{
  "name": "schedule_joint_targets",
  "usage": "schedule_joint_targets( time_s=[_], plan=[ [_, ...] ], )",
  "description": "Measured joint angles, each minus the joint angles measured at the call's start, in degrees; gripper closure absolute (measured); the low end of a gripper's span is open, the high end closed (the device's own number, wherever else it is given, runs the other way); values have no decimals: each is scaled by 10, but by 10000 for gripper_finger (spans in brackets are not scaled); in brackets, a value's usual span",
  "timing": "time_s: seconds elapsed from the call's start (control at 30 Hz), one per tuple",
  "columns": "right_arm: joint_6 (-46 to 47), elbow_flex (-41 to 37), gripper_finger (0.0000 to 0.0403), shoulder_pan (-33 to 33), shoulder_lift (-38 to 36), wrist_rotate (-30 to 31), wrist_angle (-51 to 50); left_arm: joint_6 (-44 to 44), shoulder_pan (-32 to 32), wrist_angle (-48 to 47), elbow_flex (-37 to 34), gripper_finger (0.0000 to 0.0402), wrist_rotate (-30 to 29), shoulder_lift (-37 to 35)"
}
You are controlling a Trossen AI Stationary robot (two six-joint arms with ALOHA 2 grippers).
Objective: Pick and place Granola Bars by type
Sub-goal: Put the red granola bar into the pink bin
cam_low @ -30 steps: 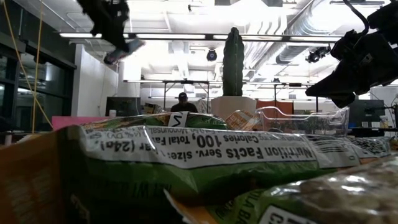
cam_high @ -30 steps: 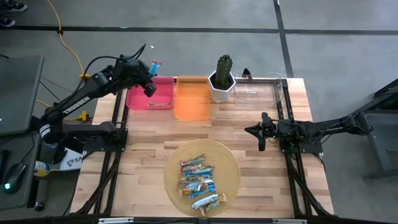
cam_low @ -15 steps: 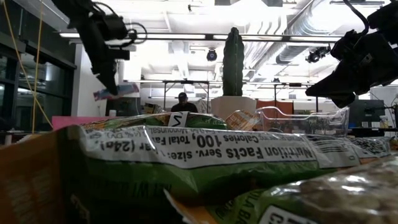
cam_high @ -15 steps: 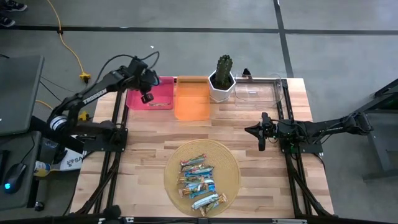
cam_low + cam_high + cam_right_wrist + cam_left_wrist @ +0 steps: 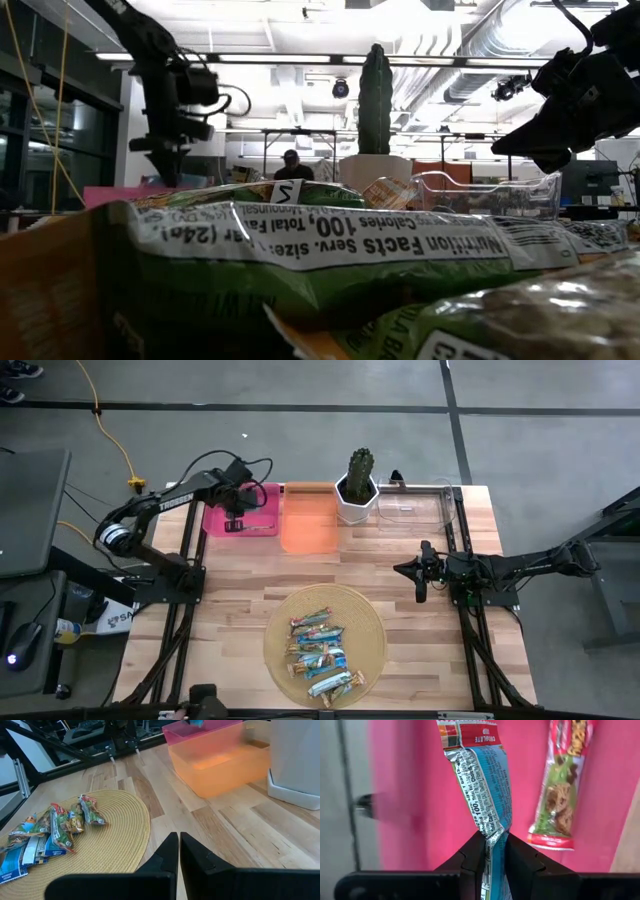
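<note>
The left gripper is down over the pink bin at the back of the surface. A second ago it was up high, over the bin. Now it is lower, but still well above the bin floor.

Its fingers are almost shut, and they pinch the middle of a blue bar with a red tip. The rest of the bar hangs out past the fingers over the pink floor. It looks like the bar is still some way above the floor.

A red and green bar already lies flat in the same bin, just beside the blue one.

So this bar is nearly in its place. The next step is most likely to open the fingers and let it drop. The two bars in the pink bin have different wrappers, so it may be worth checking that this is the right bin.

The orange bin sits next to the pink one, and a clear bin is past the cactus.

Many more bars lie in a heap on the round woven mat at the front. They all need sorting, so the job is far from done.

The right gripper waits over the surface near the mat, with its fingers shut and nothing in them.
</note>
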Motion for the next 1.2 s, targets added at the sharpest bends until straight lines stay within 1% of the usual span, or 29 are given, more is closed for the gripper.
schedule_joint_targets(
  time_s=[0.2,0.33,0.4,0.5,0.67,0.87,1.0,1.2],
  plan=[
    [1,0,402,0,0,0,0,8,-30,-9,0,342,18,23],
    [0,0,402,0,0,0,0,19,-55,16,0,342,17,31],
    [1,0,402,0,0,0,0,20,-65,34,0,342,5,37],
    [0,0,402,0,0,0,0,19,-69,40,0,342,-7,51],
    [0,0,402,0,0,0,0,7,-68,43,0,342,-10,66],
    [1,0,402,0,0,0,0,4,-68,45,0,341,-13,66],
    [0,0,402,0,0,0,0,4,-68,46,0,327,-14,66],
    [1,0,402,0,0,0,0,4,-68,47,0,285,-16,66]
  ],
)
